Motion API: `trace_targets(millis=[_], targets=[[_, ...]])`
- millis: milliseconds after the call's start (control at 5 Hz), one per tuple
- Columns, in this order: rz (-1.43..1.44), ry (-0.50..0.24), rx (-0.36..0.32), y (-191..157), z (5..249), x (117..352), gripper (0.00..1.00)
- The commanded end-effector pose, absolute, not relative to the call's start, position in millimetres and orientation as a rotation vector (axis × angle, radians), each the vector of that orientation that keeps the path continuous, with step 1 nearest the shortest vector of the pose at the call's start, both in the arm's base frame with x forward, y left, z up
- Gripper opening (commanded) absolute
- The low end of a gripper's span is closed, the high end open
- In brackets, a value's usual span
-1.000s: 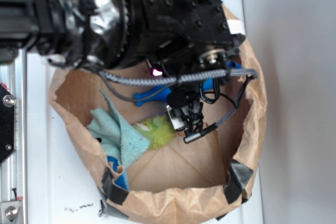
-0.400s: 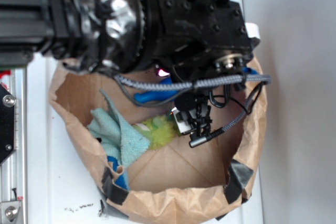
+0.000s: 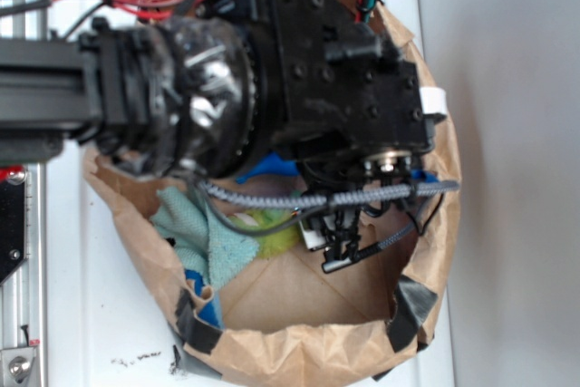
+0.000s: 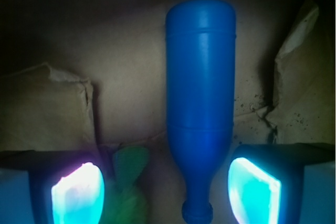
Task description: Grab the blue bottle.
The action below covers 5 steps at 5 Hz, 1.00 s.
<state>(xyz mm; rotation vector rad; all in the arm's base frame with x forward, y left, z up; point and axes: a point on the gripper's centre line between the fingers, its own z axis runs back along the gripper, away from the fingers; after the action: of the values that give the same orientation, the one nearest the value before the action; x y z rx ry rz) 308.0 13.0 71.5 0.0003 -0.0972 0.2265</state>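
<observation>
The blue bottle [image 4: 200, 103] lies flat on the brown paper floor of the bag, its neck pointing toward the camera in the wrist view. My gripper [image 4: 165, 192] is open. Its two glowing pads [image 4: 79, 195] stand wide apart, and the bottle's neck lies between them, nearer the right pad. Neither pad touches it. In the exterior view the arm covers most of the bottle; only a blue sliver [image 3: 270, 168] shows under the wrist.
A brown paper bag [image 3: 308, 351] with taped corners holds everything. A light teal cloth [image 3: 204, 237] and a yellow-green fuzzy item [image 3: 272, 224] lie inside at the left; the green item [image 4: 126, 182] sits between the pads. Bag walls [image 4: 302, 66] rise close on both sides.
The arm has moved toward the lower part of the exterior view, and now covers most of the bottle that showed before.
</observation>
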Motion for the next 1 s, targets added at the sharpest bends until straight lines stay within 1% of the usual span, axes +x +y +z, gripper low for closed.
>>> trace_targets(millis=[0, 200, 600, 800], targets=[[0.215, -0.15, 0.002, 9.8, 85.5, 312.3, 1.0], [0.215, -0.15, 0.002, 9.8, 85.5, 312.3, 1.0], [0.344, -0.201, 0.043, 14.9, 70.2, 339.3, 1.0], [0.39, -0.24, 0.096, 19.6, 66.3, 352.4, 1.0]])
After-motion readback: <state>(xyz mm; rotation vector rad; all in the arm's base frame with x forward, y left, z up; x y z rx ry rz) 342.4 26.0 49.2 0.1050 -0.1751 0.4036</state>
